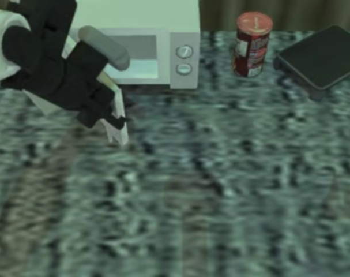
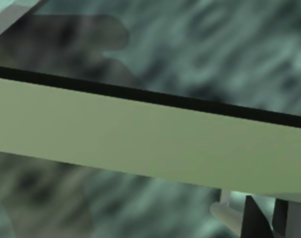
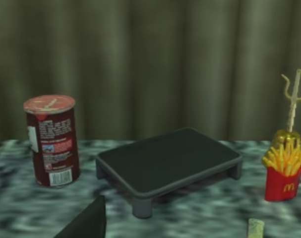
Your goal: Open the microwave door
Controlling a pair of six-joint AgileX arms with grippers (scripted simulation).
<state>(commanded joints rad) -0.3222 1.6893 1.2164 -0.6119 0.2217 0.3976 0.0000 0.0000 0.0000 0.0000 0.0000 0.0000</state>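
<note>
My left gripper (image 1: 118, 122) sits at the table's far left, just in front of the microwave (image 1: 141, 43), with my arm reaching in from the upper-left corner of the top view. The microwave door (image 1: 118, 118) is swung out toward the near side; its free edge is at my fingertips, w/ the door seen edge-on as a thin pale panel running back from the gripper toward the oven's left front corner. The dark fingertips lie against that edge, but I cannot tell whether they are pinching it or only touching it. Behind and to the right of the gripper, the oven cavity (image 1: 137, 57) shows open, and the knob panel (image 1: 184, 60) w/ two round knobs lies further right. In the left wrist view the door edge (image 2: 150, 139) fills the frame as a broad pale band w/ a dark line along one side, mottled table (image 2: 214, 44) behind it. Well to the right of the gripper: a red can (image 1: 252, 45) and, beyond it, a flat dark slab (image 1: 322, 55). My right gripper is not in the top view; its wrist view shows the can (image 3: 52, 140), the slab (image 3: 167, 158), a fries carton (image 3: 285, 173) and a gold trident figure (image 3: 291, 106) against a curtain (image 3: 150, 59).
</note>
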